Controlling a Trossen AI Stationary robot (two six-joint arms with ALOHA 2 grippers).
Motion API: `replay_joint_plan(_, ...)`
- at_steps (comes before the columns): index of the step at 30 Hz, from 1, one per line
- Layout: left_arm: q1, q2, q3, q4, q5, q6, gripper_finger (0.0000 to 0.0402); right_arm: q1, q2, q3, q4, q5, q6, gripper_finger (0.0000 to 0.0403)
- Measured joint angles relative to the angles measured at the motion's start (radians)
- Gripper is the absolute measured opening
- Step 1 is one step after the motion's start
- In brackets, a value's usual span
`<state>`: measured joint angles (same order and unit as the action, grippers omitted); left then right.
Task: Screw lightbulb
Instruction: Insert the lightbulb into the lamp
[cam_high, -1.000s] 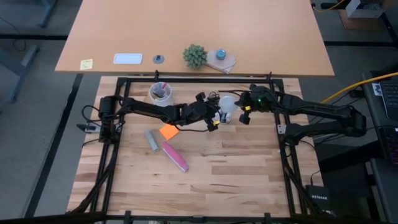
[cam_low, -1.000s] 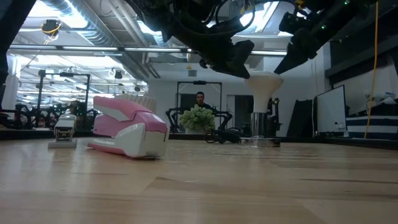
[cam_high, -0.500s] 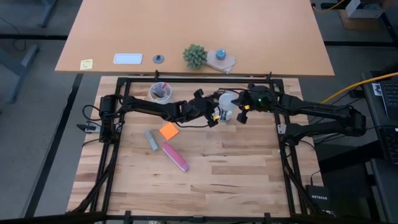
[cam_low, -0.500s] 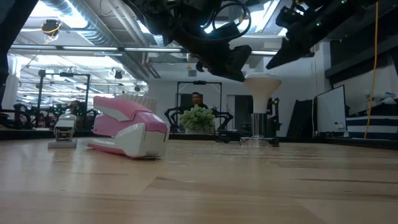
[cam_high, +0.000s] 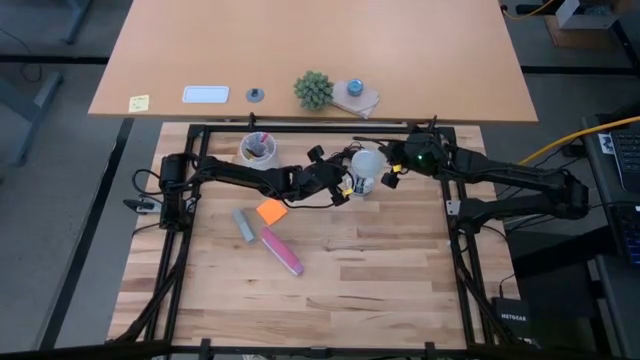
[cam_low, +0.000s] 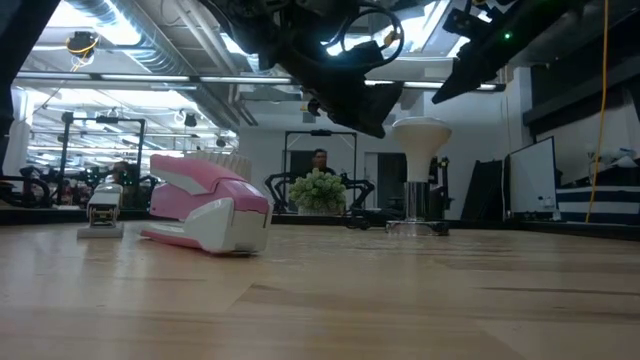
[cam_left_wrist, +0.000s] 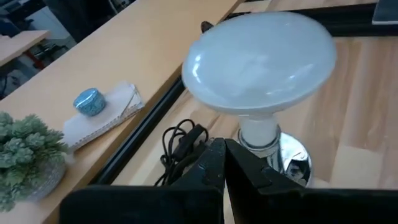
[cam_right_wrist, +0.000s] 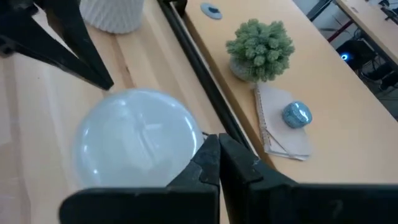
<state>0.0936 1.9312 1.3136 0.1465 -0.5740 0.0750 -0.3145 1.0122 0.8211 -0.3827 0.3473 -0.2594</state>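
Both pairs of jaws are pressed together with nothing pinched. The left gripper (cam_left_wrist: 224, 163) is held just beside the lightbulb's dome, on the bulb's left, with its fingertips well above the shiny metal socket (cam_left_wrist: 287, 157). The right gripper (cam_right_wrist: 218, 155) is held just right of the lightbulb's dome, slightly above it; contact cannot be told. The lightbulb (cam_high: 366, 165) is seen standing upright in the socket, dome up, at the far middle of the butcher-block table (cam_high: 400, 280), between the two grippers. In the low view the bulb (cam_low: 420, 135) rises as a white mushroom shape on the chrome base, with the dark arms overhead. A black cord (cam_left_wrist: 177, 140) lies coiled by the socket toward the far edge. Farther left a white cup with pens (cam_high: 258, 148) stands, and nearer lie an orange sticky pad (cam_high: 270, 211), a grey stapler-like block (cam_high: 243, 225) and a pink stapler (cam_high: 282, 251). On the far desk a small potted plant (cam_high: 313, 89) and a blue tin on a spiral notebook are seen. Step judged: the bulb is seated in the socket, either mid-screwing between turns or nearly finished; thread depth cannot be told. Next move would call for the jaws to be spread, the dome regripped and twisted while the socket is steadied.
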Motion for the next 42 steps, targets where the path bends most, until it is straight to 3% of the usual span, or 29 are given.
replay_joint_plan(7,-0.047,-0.016,0.0,0.062,0.001,0.059,0.0,0.0,0.0,0.0,-0.067,0.0,-0.008,0.0003)
replay_joint_plan(12,-0.068,-0.024,0.0,0.097,0.067,0.085,0.0,0.0,0.006,0.0,-0.062,-0.013,-0.018,0.0003)
replay_joint_plan(21,-0.036,-0.023,0.0,0.236,0.112,0.101,0.0,0.0,0.026,0.001,-0.045,-0.037,-0.036,0.0003)
replay_joint_plan(31,-0.036,-0.023,0.0,0.109,0.205,0.047,0.0,-0.003,0.037,0.001,-0.035,-0.069,-0.037,0.0003)
replay_joint_plan(38,-0.046,-0.023,0.0,0.115,0.202,0.063,0.0,-0.092,0.072,0.001,-0.027,-0.076,-0.068,0.0003)
replay_joint_plan(42,-0.046,-0.023,0.0,0.102,0.202,0.063,0.0,-0.156,0.055,0.001,-0.019,-0.143,-0.068,0.0003)
